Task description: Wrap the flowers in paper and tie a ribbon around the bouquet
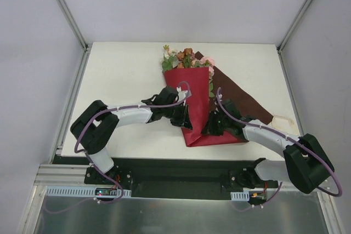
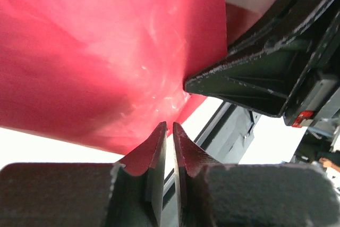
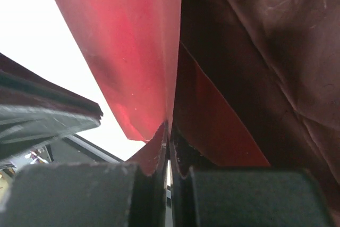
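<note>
Paper (image 1: 196, 83) on white tbl (image 1: 120, 75), prob. alu posts (image 1: 66, 9)

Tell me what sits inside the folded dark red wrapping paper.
Pink, cream and rust artificial flowers with green leaves poke out of its far opening. The dark red paper covers their stems, so those cannot be seen.

The flowers (image 1: 186, 57), pink, cream and rust blooms with green leaves, poke out at the far end of the paper (image 1: 192, 100) (image 2: 106, 51) (image 3: 133, 46), which hides their stems. The dark red sheet is folded over them in a rough cone. One bright panel is raised and a darker flap spreads flat to the right. The cream ribbon (image 1: 282, 120) lies bunched just beyond that flap.
</note>
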You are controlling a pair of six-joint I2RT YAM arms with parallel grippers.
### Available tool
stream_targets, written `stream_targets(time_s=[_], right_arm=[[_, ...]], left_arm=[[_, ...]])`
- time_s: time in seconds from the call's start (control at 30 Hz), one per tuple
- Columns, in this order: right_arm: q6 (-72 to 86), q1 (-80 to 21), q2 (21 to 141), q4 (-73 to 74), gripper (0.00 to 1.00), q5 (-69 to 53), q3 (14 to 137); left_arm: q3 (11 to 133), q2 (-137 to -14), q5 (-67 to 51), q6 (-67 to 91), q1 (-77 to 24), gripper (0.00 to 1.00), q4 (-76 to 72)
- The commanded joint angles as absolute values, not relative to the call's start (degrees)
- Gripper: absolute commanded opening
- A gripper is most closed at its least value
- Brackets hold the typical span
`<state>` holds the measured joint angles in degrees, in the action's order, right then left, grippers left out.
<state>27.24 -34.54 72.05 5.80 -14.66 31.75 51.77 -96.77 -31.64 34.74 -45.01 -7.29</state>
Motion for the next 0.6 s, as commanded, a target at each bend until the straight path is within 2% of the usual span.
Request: stream_targets(time_s=[0.0,0.37,0.57], right_arm=[[27.9,-34.7,72.1,7.3,0.01,-10.9,30.8],[27.2,-34.5,74.4,8.5,0.01,-7.7,29.8],[26.5,-34.5,74.8,8.4,0.01,-8.9,30.6]], left_arm=[[53.2,-98.4,-35.6,38.7,-40.9,0.09,-12.8],[50.5,-106.0,-40.4,47.7,-32.7,0.10,-29.0],[52.0,-110.6,-40.3,46.5,-31.5,0.07,-27.5]])
